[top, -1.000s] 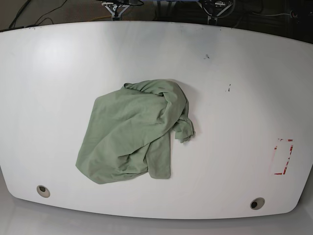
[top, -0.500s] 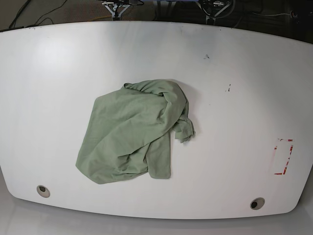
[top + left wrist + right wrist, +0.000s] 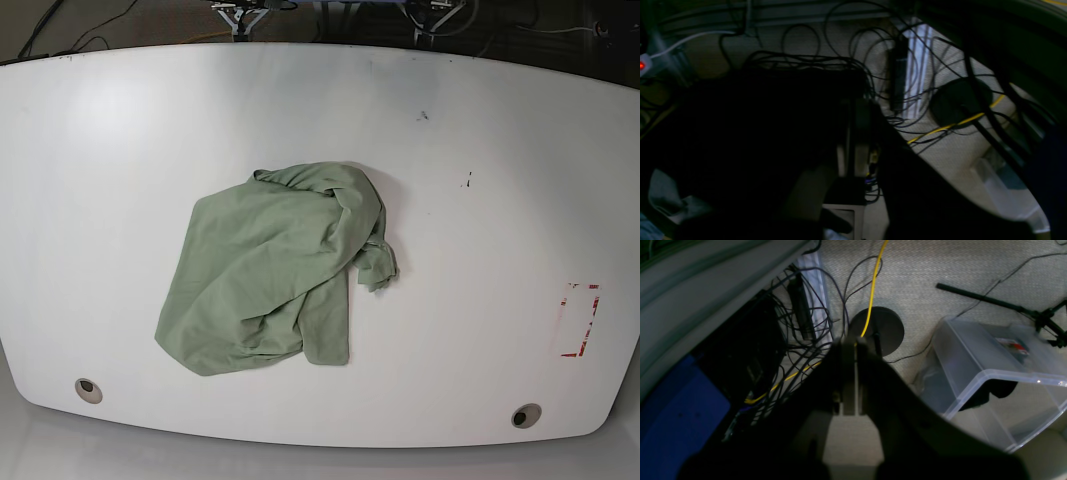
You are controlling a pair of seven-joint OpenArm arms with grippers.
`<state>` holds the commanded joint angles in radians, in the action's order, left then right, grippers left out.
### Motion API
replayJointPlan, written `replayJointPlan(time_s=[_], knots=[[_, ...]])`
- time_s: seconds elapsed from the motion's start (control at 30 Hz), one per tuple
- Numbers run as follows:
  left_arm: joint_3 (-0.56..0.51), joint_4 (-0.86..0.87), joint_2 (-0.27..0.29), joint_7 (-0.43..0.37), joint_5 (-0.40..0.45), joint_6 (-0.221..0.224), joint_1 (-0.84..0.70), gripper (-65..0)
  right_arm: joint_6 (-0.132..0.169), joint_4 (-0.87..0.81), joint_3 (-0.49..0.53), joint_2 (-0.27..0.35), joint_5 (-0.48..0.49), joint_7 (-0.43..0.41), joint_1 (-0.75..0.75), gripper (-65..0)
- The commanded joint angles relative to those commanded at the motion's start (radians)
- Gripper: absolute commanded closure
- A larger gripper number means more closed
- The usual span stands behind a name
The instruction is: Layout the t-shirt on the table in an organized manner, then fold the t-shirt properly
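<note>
The pale sage-green t-shirt (image 3: 270, 275) lies crumpled in a heap a little left of the middle of the white table (image 3: 500, 180), with one folded strip pointing toward the front edge. Neither gripper is near it. Both arms are back past the table's far edge, where only small bits of them show at the top of the base view. In the right wrist view my right gripper (image 3: 850, 340) hangs over the carpet floor, fingers together, holding nothing. My left gripper (image 3: 853, 103) is dark in its view, its fingers also pressed together and empty.
Two grey grommets (image 3: 88, 389) (image 3: 525, 415) sit near the table's front edge, and red tape marks (image 3: 580, 320) lie at the right. Off the table, a clear plastic bin (image 3: 993, 373), a round black stand base (image 3: 878, 328) and tangled cables (image 3: 840, 60) lie on the floor.
The arm parts at the top edge of the base view have shifted slightly toward each other. The t-shirt has not moved.
</note>
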<state>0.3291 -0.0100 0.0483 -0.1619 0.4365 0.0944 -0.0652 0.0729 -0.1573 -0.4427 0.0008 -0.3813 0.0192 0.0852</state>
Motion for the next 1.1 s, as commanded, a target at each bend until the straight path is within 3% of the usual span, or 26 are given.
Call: replayJointPlan(time_s=[0.47, 0.53, 0.63, 0.67, 0.77, 0.8, 0.97, 1.1], knots=[[-0.003, 0.0, -0.005, 0.0, 0.0, 0.0, -0.012, -1.4, -0.002, -0.002, 0.0, 0.0, 0.0, -0.023, 0.006, -0.8], [-0.002, 0.0, -0.005, 0.0, 0.0, 0.0, -0.012, -1.6, -0.002, -0.002, -0.002, 0.0, 0.0, -0.032, 0.008, -2.6], [-0.002, 0.0, -0.005, 0.0, 0.0, 0.0, -0.012, -2.3, -0.003, -0.002, -0.003, 0.0, 0.0, -0.057, 0.014, -12.5], [0.0, 0.0, -0.005, 0.0, -0.002, 0.0, -0.012, -4.7, -0.003, -0.002, -0.003, 0.0, 0.0, -0.072, 0.026, -17.6], [0.002, -0.002, -0.005, -0.003, -0.002, 0.0, -0.014, -13.0, -0.003, -0.002, -0.003, 0.0, 0.0, -0.106, 0.04, -25.3], [0.002, -0.002, -0.005, -0.012, -0.002, 0.0, -0.014, -18.6, -0.003, -0.002, -0.003, 0.0, 0.0, -0.124, 0.044, -28.1], [0.002, -0.002, -0.006, -0.086, -0.002, 0.0, -0.044, -38.7, -0.003, -0.002, 0.0, 0.0, 0.0, -0.161, 0.068, -32.8], [0.002, -0.003, -0.017, -0.144, -0.002, 0.0, -0.083, -40.5, -0.003, -0.04, 0.0, -0.002, 0.0, -0.175, 0.092, -32.6]])
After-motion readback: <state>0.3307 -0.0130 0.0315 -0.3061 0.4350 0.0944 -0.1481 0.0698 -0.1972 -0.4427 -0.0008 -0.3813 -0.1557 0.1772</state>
